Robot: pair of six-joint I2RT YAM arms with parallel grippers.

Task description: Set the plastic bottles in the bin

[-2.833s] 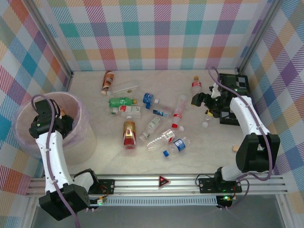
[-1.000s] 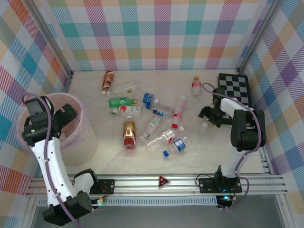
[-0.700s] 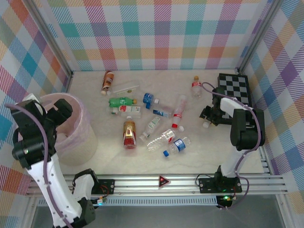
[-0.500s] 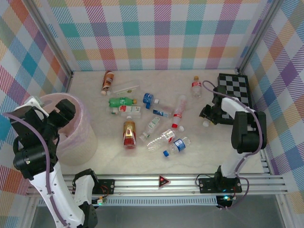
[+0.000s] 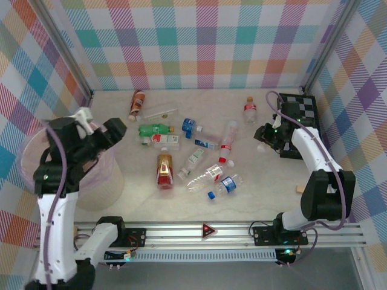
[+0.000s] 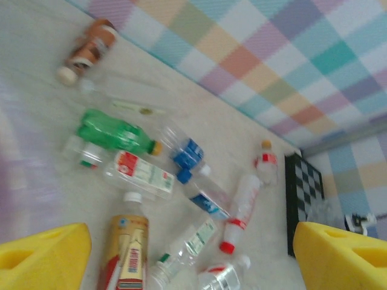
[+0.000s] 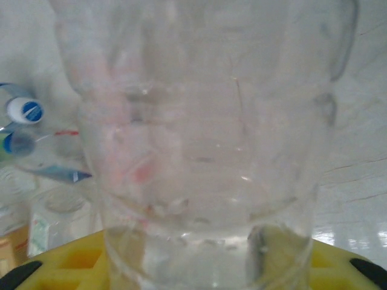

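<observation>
Clear bottle (image 7: 205,151) sits clamped between the right gripper's (image 5: 265,136) yellow fingers (image 7: 60,260), just beside the checkerboard (image 5: 300,107). Left gripper (image 5: 100,125) hangs above the pink bin's (image 5: 103,181) edge, jaws wide and empty (other bottles (image 5: 208,175) lie scattered mid-table).

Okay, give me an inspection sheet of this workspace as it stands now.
Surface: pale marble-look tabletop, bare along the near edge.
Job's things: plastic bottles lying scattered mid-table; pink bin at left.
Clutter: checkerboard at far right.
Grippers: left gripper open, empty, near the bin; right gripper shut on a clear bottle.
Cables: lilac cable looped along each arm.
Surroundings: pastel plaid walls; metal rail in front.
</observation>
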